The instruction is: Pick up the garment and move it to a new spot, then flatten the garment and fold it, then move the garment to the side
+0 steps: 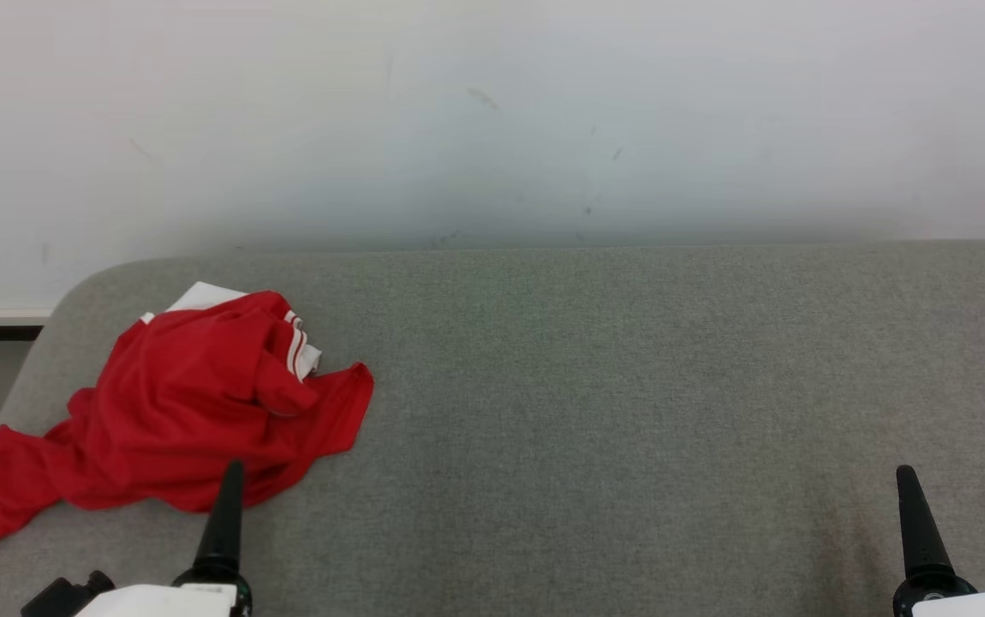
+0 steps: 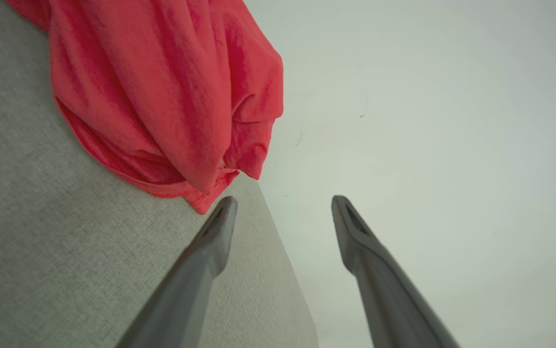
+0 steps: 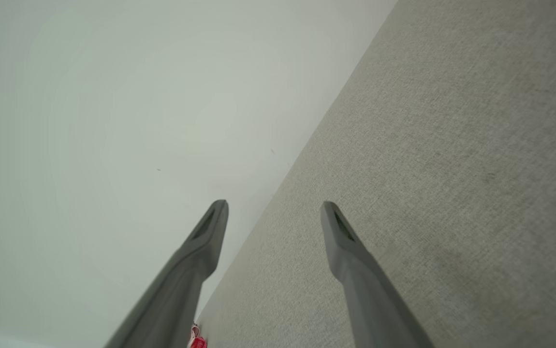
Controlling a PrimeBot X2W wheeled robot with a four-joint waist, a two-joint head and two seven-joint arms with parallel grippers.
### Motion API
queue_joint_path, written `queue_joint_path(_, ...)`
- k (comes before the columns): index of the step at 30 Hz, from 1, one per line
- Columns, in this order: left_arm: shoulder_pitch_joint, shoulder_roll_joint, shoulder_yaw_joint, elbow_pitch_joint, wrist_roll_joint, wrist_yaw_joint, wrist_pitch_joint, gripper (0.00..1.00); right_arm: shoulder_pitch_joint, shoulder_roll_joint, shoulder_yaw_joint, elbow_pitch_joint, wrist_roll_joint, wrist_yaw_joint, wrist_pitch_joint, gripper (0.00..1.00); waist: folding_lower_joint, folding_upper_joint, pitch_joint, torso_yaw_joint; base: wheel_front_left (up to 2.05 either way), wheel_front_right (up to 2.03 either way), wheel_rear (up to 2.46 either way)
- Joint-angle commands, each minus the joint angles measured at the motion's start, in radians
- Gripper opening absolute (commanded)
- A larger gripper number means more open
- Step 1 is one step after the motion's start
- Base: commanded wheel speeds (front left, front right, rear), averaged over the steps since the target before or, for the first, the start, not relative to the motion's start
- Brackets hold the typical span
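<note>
A crumpled red garment [image 1: 193,403] with white, red-striped trim [image 1: 300,347] lies on the left part of the grey fabric surface [image 1: 629,386]. One end trails toward the surface's left edge. My left gripper [image 1: 233,471] hangs at the heap's near edge, just short of the cloth. In the left wrist view the left gripper [image 2: 284,199] is open and holds nothing, and the garment [image 2: 171,87] lies just beyond its fingertips. My right gripper [image 1: 905,473] is at the lower right, far from the cloth. It is open over bare fabric [image 3: 274,203], with a scrap of the red garment [image 3: 197,342] at the bottom edge.
A white wall [image 1: 492,111] rises right behind the surface's far edge. The surface's rounded far-left corner [image 1: 90,283] and left edge are close to the garment. A wide stretch of grey fabric [image 1: 672,446] spreads between the two grippers.
</note>
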Motion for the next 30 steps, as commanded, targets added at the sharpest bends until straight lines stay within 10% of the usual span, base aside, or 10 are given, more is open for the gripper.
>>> queue_joint_path(1, -0.007, 0.008, -0.004, -0.02, 0.052, 0.003, -0.011, 1.0, -0.011, -0.016, 0.006, -0.019, -0.05, 0.0, -0.011, 1.0, 0.0, 0.0, 0.0, 0.0, 0.0, 0.0, 0.0)
queue_joint_path(30, 0.009, 0.012, -0.032, -0.049, 0.6, 0.008, -0.109, 1.0, 0.002, -0.06, 0.098, 0.005, -0.514, 0.001, -0.109, 1.0, 0.0, 0.0, -0.004, -0.008, 0.0, 0.0, 0.0)
